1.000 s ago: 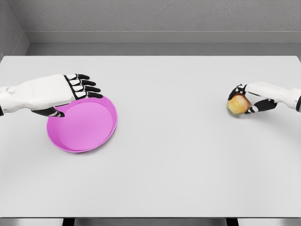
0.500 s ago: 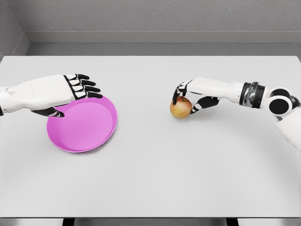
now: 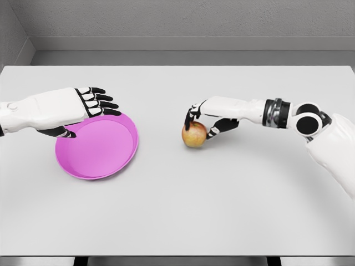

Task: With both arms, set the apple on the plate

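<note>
Your right hand (image 3: pixel 201 123) clamps the apple (image 3: pixel 194 134) — loosen early and it ends up on the table (image 3: pixel 222 194), missing the plate (image 3: pixel 97 147) — left hand (image 3: pixel 83 105) fingers apart.

A magenta-pink plate (image 3: pixel 97 155), a yellow-red apple (image 3: pixel 194 135), and a plain light-grey table (image 3: pixel 222 199).

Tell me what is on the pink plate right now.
Nothing lies on the plate. The left hand hovers at its far left rim, hiding a bit of it. The apple is off to its right, in the right hand.
</note>
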Tool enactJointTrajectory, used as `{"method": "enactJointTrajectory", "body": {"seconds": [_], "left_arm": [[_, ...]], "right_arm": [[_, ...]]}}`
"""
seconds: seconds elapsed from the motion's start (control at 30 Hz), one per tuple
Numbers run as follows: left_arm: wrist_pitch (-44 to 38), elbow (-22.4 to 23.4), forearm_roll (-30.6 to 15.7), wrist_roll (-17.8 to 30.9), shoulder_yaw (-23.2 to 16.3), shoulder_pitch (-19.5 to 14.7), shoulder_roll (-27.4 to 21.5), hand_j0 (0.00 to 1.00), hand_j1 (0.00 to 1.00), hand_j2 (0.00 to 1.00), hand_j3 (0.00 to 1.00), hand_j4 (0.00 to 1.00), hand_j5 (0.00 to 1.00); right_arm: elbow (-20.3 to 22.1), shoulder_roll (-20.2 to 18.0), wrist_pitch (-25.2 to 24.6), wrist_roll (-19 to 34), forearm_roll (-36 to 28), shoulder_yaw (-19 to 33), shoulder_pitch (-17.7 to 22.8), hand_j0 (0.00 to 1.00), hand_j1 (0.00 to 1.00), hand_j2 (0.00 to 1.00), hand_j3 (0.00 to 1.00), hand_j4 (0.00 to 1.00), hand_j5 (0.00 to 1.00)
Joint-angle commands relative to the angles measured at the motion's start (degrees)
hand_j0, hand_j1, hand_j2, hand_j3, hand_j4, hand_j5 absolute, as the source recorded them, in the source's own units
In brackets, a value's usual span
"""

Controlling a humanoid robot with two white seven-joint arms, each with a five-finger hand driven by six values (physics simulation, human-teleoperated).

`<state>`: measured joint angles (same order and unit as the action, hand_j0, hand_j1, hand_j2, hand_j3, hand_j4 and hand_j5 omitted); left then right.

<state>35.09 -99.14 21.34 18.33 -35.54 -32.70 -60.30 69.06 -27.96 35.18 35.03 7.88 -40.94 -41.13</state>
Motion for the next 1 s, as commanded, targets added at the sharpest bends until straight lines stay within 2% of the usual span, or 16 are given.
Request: {"method": "enactJointTrajectory", "body": {"seconds": [0.0, 0.03, 0.07, 0.23, 0.53, 0.57, 0.67, 0.7, 0.77, 0.87, 0.97], "left_arm": [[-0.09, 0.00, -0.42, -0.05, 0.03, 0.00, -0.08, 1.00, 1.00, 1.00, 1.00, 1.00, 1.00], [-0.09, 0.00, -0.42, -0.05, 0.03, 0.00, -0.08, 1.00, 1.00, 1.00, 1.00, 1.00, 1.00], [-0.09, 0.00, -0.33, -0.05, 0.03, 0.00, -0.17, 1.00, 1.00, 1.00, 1.00, 1.00, 1.00], [-0.09, 0.00, -0.33, 0.03, 0.03, 0.00, -0.17, 1.00, 1.00, 1.00, 1.00, 1.00, 1.00], [-0.09, 0.18, -0.33, 0.03, 0.12, -0.09, -0.34, 1.00, 1.00, 1.00, 1.00, 1.00, 1.00], [-0.09, 0.18, -0.33, 0.03, 0.12, -0.09, -0.34, 1.00, 1.00, 1.00, 1.00, 1.00, 1.00], [-0.09, 0.70, -0.24, 0.30, 0.82, 0.26, -0.17, 1.00, 1.00, 1.00, 1.00, 1.00, 1.00], [-0.09, 0.88, -0.33, 1.26, 0.82, 0.00, -0.17, 1.00, 1.00, 1.00, 1.00, 1.00, 1.00], [-0.09, 0.09, -0.51, 1.35, 0.47, -2.81, -0.43, 1.00, 1.00, 1.00, 1.00, 1.00, 1.00], [-0.09, -1.66, -1.82, 1.18, -0.32, -8.78, 0.10, 1.00, 1.00, 1.00, 1.00, 1.00, 1.00], [-0.09, -1.84, -3.32, 1.09, -8.31, -14.85, 4.13, 1.00, 1.00, 1.00, 1.00, 1.00, 1.00]], "right_arm": [[0.03, -0.16, -0.18, -0.03, -0.41, 0.24, 0.00, 0.71, 0.71, 0.71, 0.71, 0.71, 0.71], [0.03, -0.25, -0.18, -0.03, -0.41, 0.33, 0.00, 0.87, 0.87, 0.87, 0.87, 0.87, 0.87], [0.03, -0.25, -0.18, -0.03, -0.41, 0.33, -0.09, 1.00, 1.00, 1.00, 1.00, 1.00, 1.00], [0.11, -0.42, -0.18, -0.03, -0.41, 1.29, -0.18, 1.00, 1.00, 1.00, 1.00, 1.00, 1.00], [-0.50, -13.78, -0.18, -0.03, -1.02, 15.62, 1.67, 1.00, 1.00, 1.00, 1.00, 1.00, 1.00], [-0.59, -14.40, -0.18, -0.03, -1.02, 17.11, 2.19, 1.00, 1.00, 1.00, 1.00, 1.00, 1.00], [-4.54, -14.84, -0.18, -0.03, -1.02, 24.23, 5.62, 1.00, 1.00, 1.00, 1.00, 1.00, 1.00], [-5.16, -16.68, -0.18, -0.03, -1.02, 25.02, 6.33, 1.00, 1.00, 1.00, 1.00, 1.00, 1.00], [-6.56, -18.71, -0.18, -0.03, -1.02, 28.01, 6.94, 1.00, 1.00, 1.00, 1.00, 1.00, 1.00], [-7.36, -18.53, -0.18, -0.03, -0.94, 29.51, 9.23, 1.00, 1.00, 1.00, 1.00, 1.00, 1.00], [-6.13, -17.48, -0.18, -0.03, -1.02, 28.72, 9.14, 1.00, 1.00, 1.00, 1.00, 1.00, 1.00]]}}
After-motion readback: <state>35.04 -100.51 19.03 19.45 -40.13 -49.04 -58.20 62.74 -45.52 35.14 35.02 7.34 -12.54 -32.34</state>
